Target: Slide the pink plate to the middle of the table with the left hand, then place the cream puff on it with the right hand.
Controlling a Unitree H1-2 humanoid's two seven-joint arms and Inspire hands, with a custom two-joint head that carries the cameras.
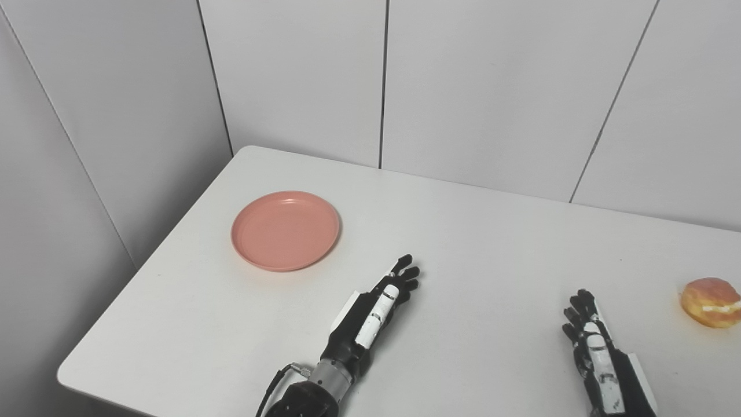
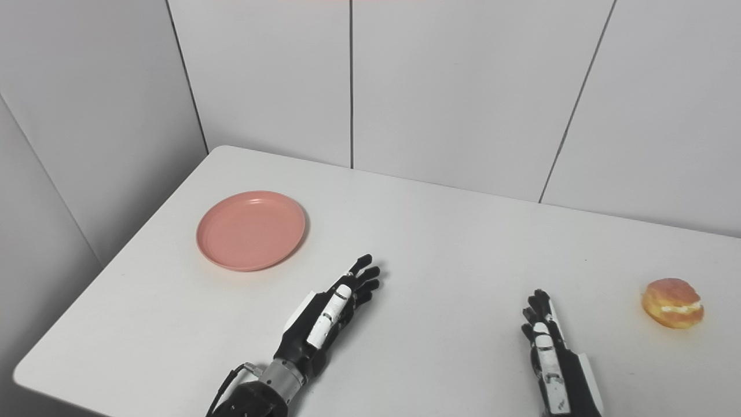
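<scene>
A round, shallow pink plastic plate (image 1: 285,230) is lying flat on the white rectangular table (image 1: 474,243), sitting toward the table's left edge and nearer its far left corner than its near one, with nothing on it. A golden-brown cream puff (image 2: 672,303) with a pale line of filling showing along its side is resting on the bare tabletop close to the right edge, well apart from the plate. The robot's black-and-white left hand (image 1: 379,304) is reaching in over the near edge, its fingers (image 1: 405,272) stretched out and slightly apart, pointing up toward the far right and holding nothing; it is lying near the plate's nearer rim but is not touching it. The black-and-white right hand (image 2: 547,341) is coming in over the near edge further right, its fingers extended and loosely spread, gripping nothing, with a clear gap of table between it and the cream puff. Grey panelled walls (image 2: 463,87) are standing behind the far edge and along the left side.
</scene>
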